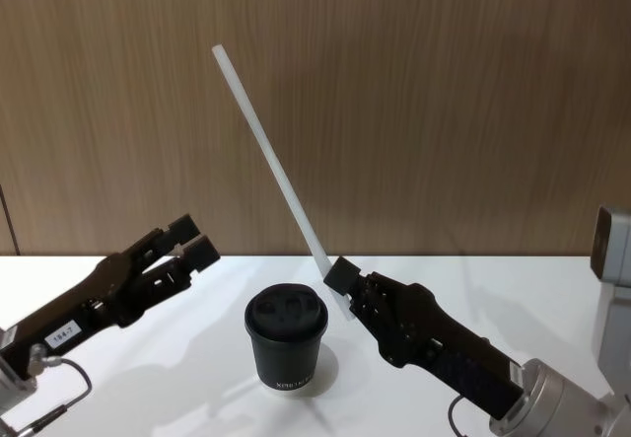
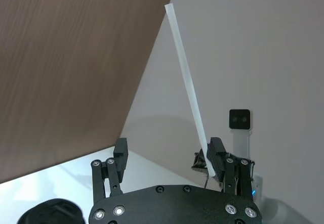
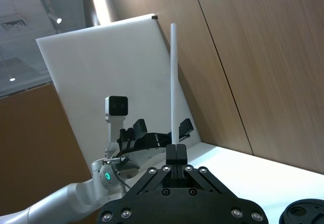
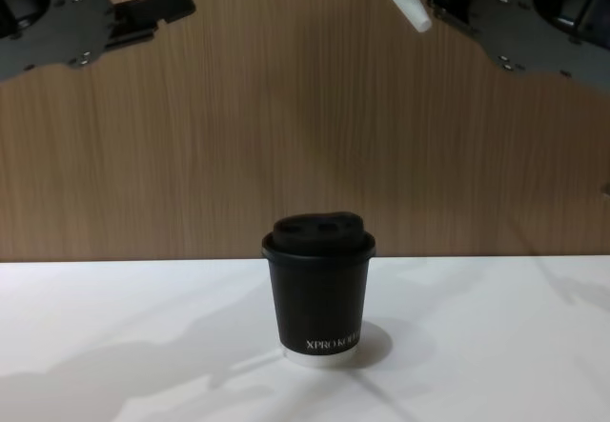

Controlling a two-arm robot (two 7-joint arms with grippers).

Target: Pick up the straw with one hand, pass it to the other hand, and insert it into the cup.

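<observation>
The right claw (image 1: pixel 343 281) grips the straw (image 1: pixel 271 151) near its foot, slanting to eleven o'clock; left claw (image 1: pixel 194 240) gapes, nine o'clock of the cup (image 1: pixel 286 358).

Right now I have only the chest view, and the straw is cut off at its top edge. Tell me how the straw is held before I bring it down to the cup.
Observer: The right gripper is shut on the straw near its lower end, with a short stub sticking out below the grip.
Operator: Give me its tilt.
Observer: In the head view it leans, with its upper end toward the robot's left, so it is not upright over the cup.
Operator: Now report the other arm.
Observer: The left gripper is open, apart from the straw, on the left side of the cup.
</observation>
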